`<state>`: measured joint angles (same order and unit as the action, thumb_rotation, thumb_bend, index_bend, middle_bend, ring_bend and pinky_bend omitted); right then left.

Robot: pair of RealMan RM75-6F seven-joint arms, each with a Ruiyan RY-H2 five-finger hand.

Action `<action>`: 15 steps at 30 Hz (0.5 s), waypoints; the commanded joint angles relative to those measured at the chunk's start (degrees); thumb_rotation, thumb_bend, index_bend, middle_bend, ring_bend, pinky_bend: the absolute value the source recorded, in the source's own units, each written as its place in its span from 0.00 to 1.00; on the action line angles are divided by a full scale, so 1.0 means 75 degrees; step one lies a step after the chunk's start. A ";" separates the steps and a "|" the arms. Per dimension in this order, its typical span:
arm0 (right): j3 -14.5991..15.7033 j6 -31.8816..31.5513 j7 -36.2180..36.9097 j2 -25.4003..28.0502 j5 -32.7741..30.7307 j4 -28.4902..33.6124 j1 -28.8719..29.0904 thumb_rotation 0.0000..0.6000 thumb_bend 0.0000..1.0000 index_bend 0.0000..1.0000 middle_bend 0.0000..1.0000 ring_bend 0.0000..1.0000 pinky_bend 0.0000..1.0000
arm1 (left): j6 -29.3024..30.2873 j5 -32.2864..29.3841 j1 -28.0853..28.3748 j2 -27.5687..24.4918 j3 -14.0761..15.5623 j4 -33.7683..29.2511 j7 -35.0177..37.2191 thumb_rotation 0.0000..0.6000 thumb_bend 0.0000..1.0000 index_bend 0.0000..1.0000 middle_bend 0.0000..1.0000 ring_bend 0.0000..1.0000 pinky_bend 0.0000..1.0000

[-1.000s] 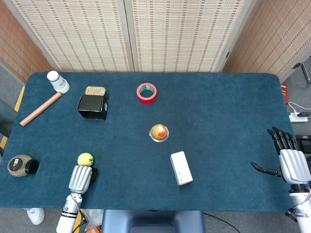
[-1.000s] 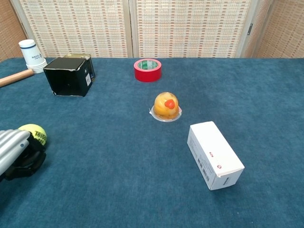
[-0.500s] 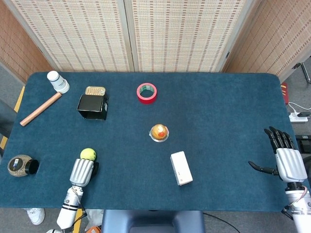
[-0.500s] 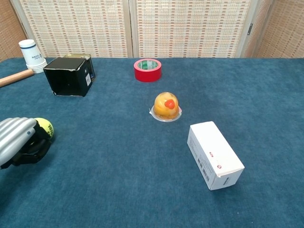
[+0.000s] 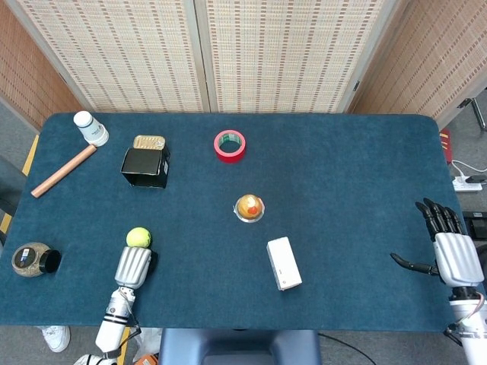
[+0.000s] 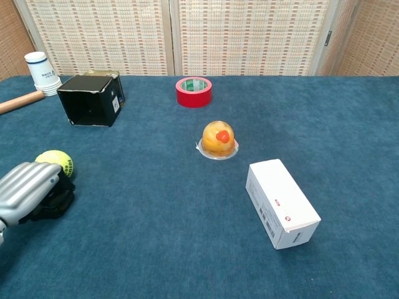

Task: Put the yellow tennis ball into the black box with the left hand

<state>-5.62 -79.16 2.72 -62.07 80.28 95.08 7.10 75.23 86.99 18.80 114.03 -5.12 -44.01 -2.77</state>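
- The left hand [image 5: 134, 265] sits low on the near-left part of the blue table [image 5: 342, 190], knuckles up, fingers curled under.
- The yellow tennis ball [image 5: 138, 237] lies on the cloth right at the front of that hand; from the chest view the ball [image 6: 56, 163] peeks out just past the curled fingers [image 6: 37, 180].
- Whether those fingers actually grip the ball or only touch it, I cannot tell; the palm side is hidden.
- The black box [image 5: 144, 167] stands well apart, toward the far left, with a flat tin [image 5: 149, 141] just behind it.
- Over on the right edge, the right hand [image 5: 454, 255] hangs with fingers straight and spread, thumb out to the side, holding nothing.
- A red roll of tape [image 5: 230, 144] lies flat toward the far edge, near the middle.
- An orange dome-shaped thing on a clear dish [image 5: 249, 207] sits mid-table, and a white carton [image 5: 284, 263] lies nearer the front, just right of it.
- Far left corner: a white cup [image 5: 90, 128] and a wooden stick [image 5: 63, 170] angled beside it.
- Near the left edge, a small jar [image 5: 32, 259] lies on its side.
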 commanded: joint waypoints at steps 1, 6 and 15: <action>0.0003 0.0006 0.0006 0.0001 0.0002 -0.0005 0.0001 0.84 0.00 0.07 0.00 0.00 0.00 | -0.0173 -0.0111 0.0256 0.0113 -0.0182 0.0246 0.0079 1.00 0.68 1.00 1.00 1.00 1.00; -0.0002 0.0069 -0.0034 -0.0013 -0.0034 -0.0011 0.0034 0.84 0.00 0.07 0.00 0.00 0.00 | -0.0510 -0.0279 0.0649 0.0206 -0.0404 0.0591 0.0220 1.00 0.68 1.00 1.00 1.00 1.00; -0.0046 0.0142 -0.0097 -0.0035 -0.0154 -0.0017 0.0078 0.85 0.00 0.07 0.00 0.00 0.00 | -0.1178 -0.0695 0.1418 0.0504 -0.0866 0.1351 0.0383 1.00 0.68 1.00 1.00 1.00 1.00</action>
<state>-5.92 -78.14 2.03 -62.31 79.19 94.96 7.65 67.09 82.35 28.68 117.29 -11.02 -34.58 -0.07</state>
